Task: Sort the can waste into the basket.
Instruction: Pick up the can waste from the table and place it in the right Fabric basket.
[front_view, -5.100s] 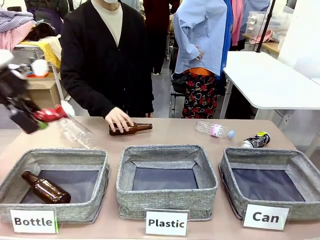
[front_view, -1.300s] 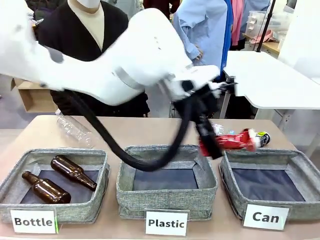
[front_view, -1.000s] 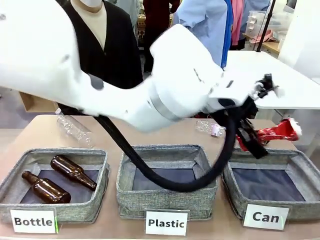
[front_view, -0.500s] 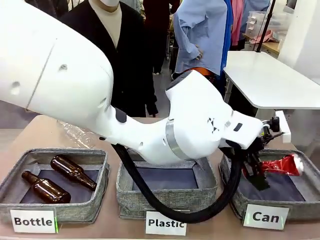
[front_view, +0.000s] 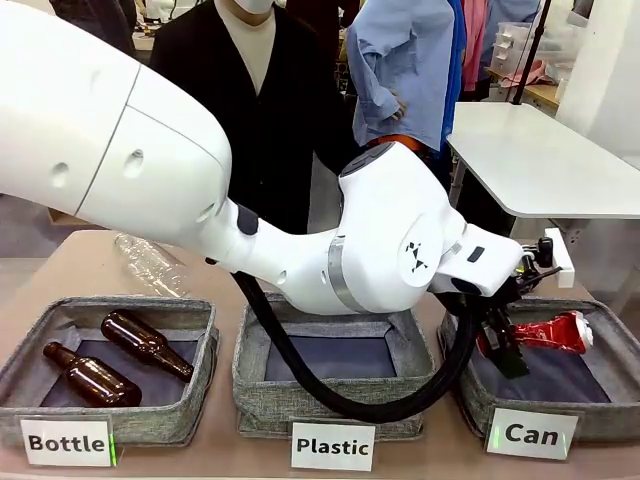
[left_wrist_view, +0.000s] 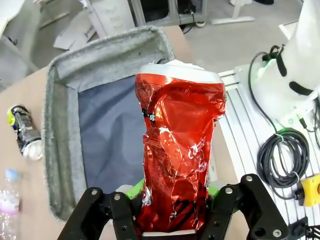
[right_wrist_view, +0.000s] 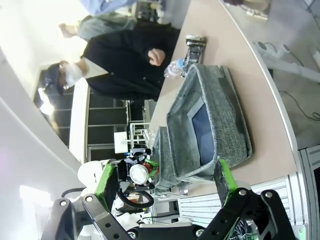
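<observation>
My left arm reaches across the table to the basket (front_view: 592, 418) labelled "Can". My left gripper (front_view: 503, 345) is shut on the crushed red can (front_view: 548, 331), which hangs level just above the basket's dark floor. In the left wrist view the red can (left_wrist_view: 177, 150) stands between the green-padded fingers (left_wrist_view: 134, 190) of the left gripper (left_wrist_view: 175, 200), over the basket (left_wrist_view: 62, 150). The black and silver can (left_wrist_view: 22, 132) lies on the table beyond the rim. My right gripper (right_wrist_view: 165, 182) is open and holds nothing, looking at the basket (right_wrist_view: 227, 115) from the side.
The grey "Bottle" bin (front_view: 60, 315) holds two brown bottles. The "Plastic" bin (front_view: 335, 395) sits in the middle. A clear plastic bottle (front_view: 150, 262) lies at the far left, another (left_wrist_view: 7, 200) near the black can. A person in black (front_view: 250, 100) stands across the table.
The left gripper carried the red can rightward from the far left of the table to over the "Can" basket and lowered it. A second brown bottle came to lie in the "Bottle" bin.
</observation>
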